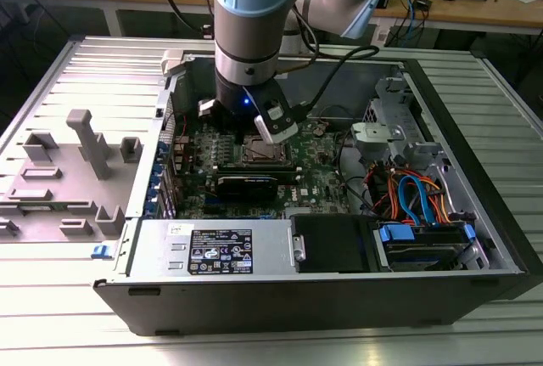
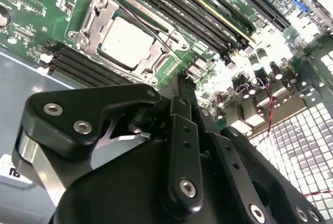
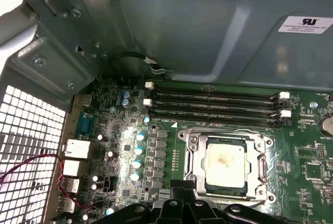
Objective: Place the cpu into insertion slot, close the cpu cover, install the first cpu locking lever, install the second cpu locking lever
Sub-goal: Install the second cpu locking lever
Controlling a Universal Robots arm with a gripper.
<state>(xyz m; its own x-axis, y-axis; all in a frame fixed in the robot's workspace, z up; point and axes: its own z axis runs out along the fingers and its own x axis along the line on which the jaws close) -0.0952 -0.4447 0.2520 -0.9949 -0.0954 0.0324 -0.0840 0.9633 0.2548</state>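
Flat, square, matte silver cpu [image 3: 225, 162] seated in the insertion slot [image 3: 227, 198], framed by the thin, shiny cpu cover [image 3: 193, 162]. Black claw [image 2: 179, 86] just beside it; pressed shut, holding nothing.

We see open room above the cpu [image 3: 225, 163]. Long memory slots [image 3: 216, 104] and the case wall [image 3: 197, 31] stand close beside it.

We see an open computer case [image 1: 475, 213] on a ribbed metal table [image 1: 85, 69], with a green motherboard [image 1: 318, 181], long black memory slots [image 3: 213, 104], a labelled power supply [image 1: 216, 247], blue and orange cables [image 1: 420, 192] and a grey plastic fixture [image 1: 81, 162].
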